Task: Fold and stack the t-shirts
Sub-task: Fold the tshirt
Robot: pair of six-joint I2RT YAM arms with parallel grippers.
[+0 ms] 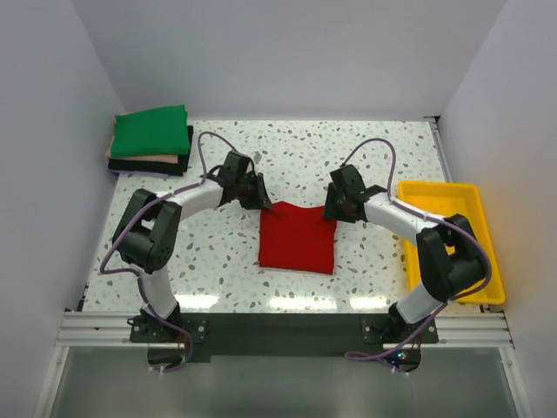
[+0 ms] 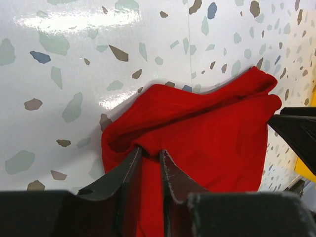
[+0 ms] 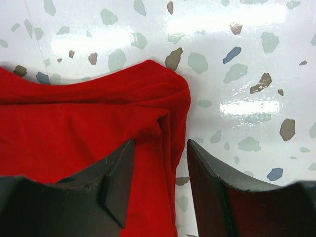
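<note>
Your left gripper is closing on cloth from the red shirt (image 1: 297, 238): in the left wrist view its two dark fingers (image 2: 126, 180) stand nearly together with a ridge of red fabric between them, at the shirt's far left corner. That corner is bunched and puckered around the fingers.

Your right gripper (image 3: 160, 144) is at the shirt's far right corner with its jaws spread. In the right wrist view one finger sits over the red fabric and the other over the bare speckled table (image 1: 296, 157) just beside the shirt's edge, so the folded edge lies in the gap between them. You cannot tell from these views whether either finger touches the cloth.

The red shirt lies on the table as a roughly square folded shape, its near edge flat and its far edge slightly rumpled where both grippers meet it.

Far from the shirt, off to its left and toward the back wall, a stack of folded shirts sits at the table's corner: the green shirt (image 1: 152, 131) on top, the pink shirt (image 1: 144, 160) under it, the black shirt (image 1: 150, 169) at the bottom. To the right of the red shirt, well apart from it, is a yellow tray (image 1: 442, 193) at the table's edge.
</note>
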